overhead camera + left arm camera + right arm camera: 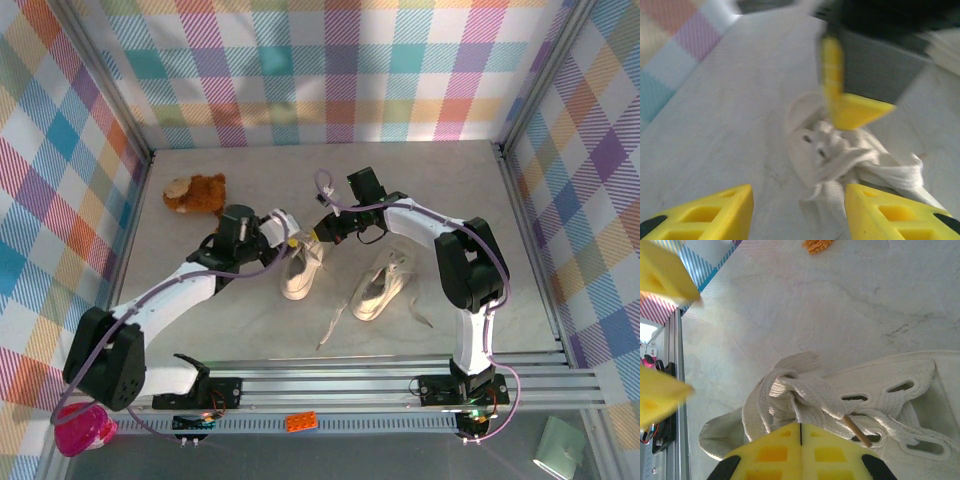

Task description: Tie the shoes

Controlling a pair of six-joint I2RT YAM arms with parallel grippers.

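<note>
Pale marbled counter (250, 330); cream canvas low-top sneaker (297, 278), pair's 9 o'clock: white laces (805, 405) bunched, no finished bow; twin sneaker (375, 292) at 3 o'clock untied; left jaws apart, right jaws together.

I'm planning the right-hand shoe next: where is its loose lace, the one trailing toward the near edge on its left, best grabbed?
Take the lace near its free end, where it lies alone on bare table, clear of the shoe. Come straight down from above, pinching across the strand: it is flat, thin and slack, so a sideways approach would likely just push it along.
</note>
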